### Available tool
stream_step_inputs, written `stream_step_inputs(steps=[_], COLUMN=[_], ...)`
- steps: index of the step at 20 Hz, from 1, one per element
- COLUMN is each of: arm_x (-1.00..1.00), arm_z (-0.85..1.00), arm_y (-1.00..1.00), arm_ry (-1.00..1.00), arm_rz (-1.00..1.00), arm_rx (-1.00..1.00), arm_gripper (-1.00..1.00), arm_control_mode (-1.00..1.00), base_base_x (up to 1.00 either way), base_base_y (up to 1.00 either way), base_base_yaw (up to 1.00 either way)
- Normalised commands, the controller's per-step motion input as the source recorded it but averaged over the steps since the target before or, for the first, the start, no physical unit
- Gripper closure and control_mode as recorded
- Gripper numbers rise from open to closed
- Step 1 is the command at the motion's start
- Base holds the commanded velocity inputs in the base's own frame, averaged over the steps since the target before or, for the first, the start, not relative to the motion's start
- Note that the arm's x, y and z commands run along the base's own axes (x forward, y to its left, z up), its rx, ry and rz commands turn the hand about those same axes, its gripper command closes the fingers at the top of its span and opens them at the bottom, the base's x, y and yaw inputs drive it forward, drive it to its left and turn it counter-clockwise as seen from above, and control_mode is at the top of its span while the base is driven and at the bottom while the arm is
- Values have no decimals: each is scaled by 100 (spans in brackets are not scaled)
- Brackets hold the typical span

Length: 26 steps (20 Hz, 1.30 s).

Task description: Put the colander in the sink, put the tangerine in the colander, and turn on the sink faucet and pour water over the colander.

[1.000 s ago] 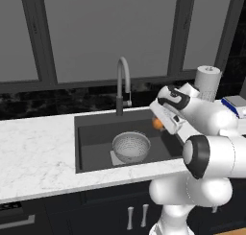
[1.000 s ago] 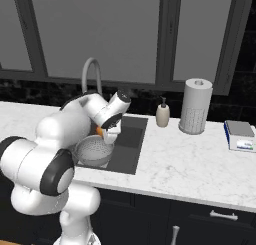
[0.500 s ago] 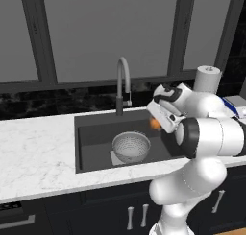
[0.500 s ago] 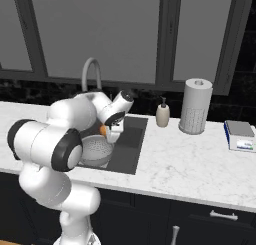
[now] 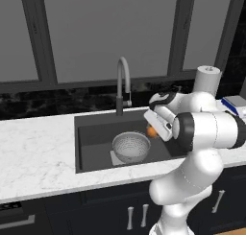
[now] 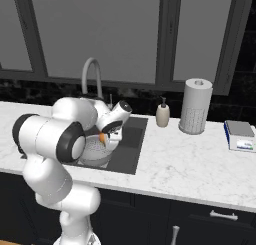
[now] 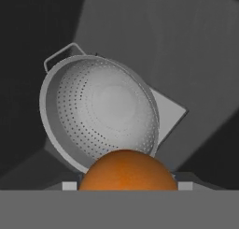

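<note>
One gripper (image 5: 154, 129) is closed on the tangerine (image 5: 152, 131), held above the sink (image 5: 91, 138). Colander (image 7: 100, 109) sits on the sink floor, lying toward 11 o'clock of the fruit in the hand view.

Orange tangerine (image 7: 127, 170). Silver-grey colander (image 7: 101, 110), dotted all over with tiny holes. Dark grey sink (image 5: 94, 133) with a lighter grey square at the bottom. Grey sink faucet (image 5: 122, 83) with a dark base. White worktop (image 5: 33, 157) with grey marble veins.
</note>
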Motion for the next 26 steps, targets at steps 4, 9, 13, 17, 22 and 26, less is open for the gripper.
stream_step_inputs(steps=[4,9,13,17,22,26], arm_x=[4,18,28,23,26,21], arm_z=[-25,-36,-45,-50,-37,-43], arm_y=[38,15,0,0,2,7], arm_ry=[0,4,8,4,0,0], arm_rz=[0,-2,-3,-3,-3,-3], arm_rx=[0,0,0,0,0,0], arm_gripper=[100,100,100,100,100,100], arm_control_mode=[-100,-100,-100,-100,-100,-100], base_base_x=[0,0,0,0,0,0], base_base_y=[0,0,0,0,0,0], base_base_yaw=[0,0,0,0,0,0])
